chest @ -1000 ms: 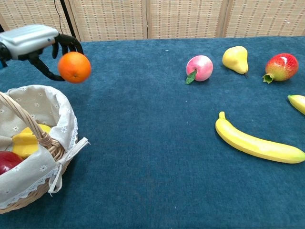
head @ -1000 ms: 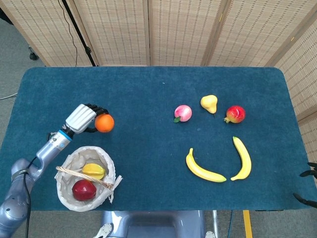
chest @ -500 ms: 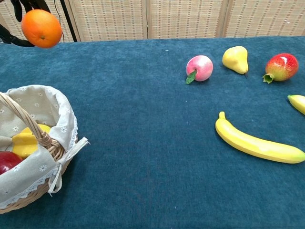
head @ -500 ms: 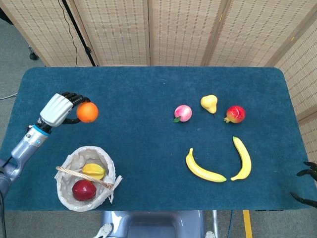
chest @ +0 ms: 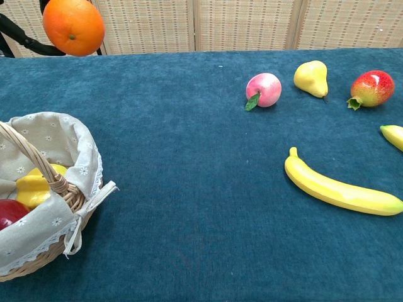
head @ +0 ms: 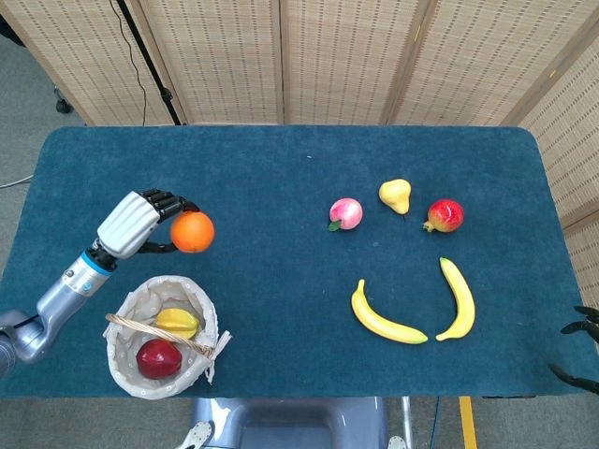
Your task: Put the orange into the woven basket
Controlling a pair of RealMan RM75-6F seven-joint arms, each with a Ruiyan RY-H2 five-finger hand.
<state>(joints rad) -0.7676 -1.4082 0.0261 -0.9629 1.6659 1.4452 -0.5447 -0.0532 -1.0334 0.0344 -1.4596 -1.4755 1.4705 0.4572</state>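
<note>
A peach, pear and two bananas lie right of centre on the bench. At left, the left hand holds the orange above the woven basket. The right hand at the lower right edge: state unclear.

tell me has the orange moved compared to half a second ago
Yes. In the head view the orange, held by the left hand, has shifted right and slightly down, toward the woven basket. It now sits nearly above the basket's right rim.

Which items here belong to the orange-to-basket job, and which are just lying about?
Job: orange, left robot hand holding it, woven basket.
Lying about: peach, pear, pomegranate, two bananas.
</note>
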